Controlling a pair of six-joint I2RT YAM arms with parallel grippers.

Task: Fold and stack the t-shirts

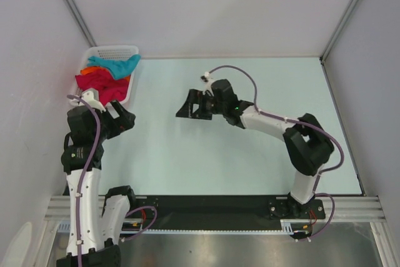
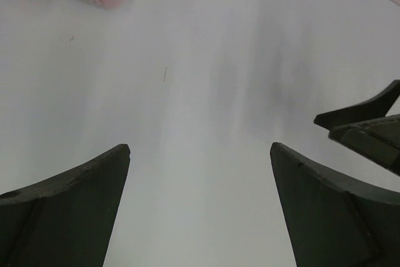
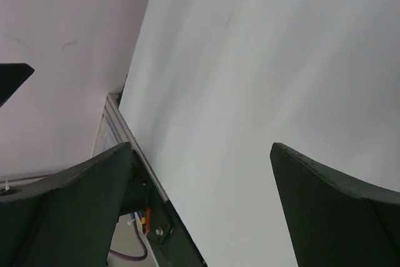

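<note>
No fold made yet: t-shirts lie heaped in the basket at the table's far-left corner; my left gripper and right gripper gape wide, empty.

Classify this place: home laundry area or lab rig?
Most likely a robot lab test cell, not a home. Plain white walls box in a pale table, an aluminium rail runs along its near edge, and a white basket of t-shirts sits at its far left corner.
</note>
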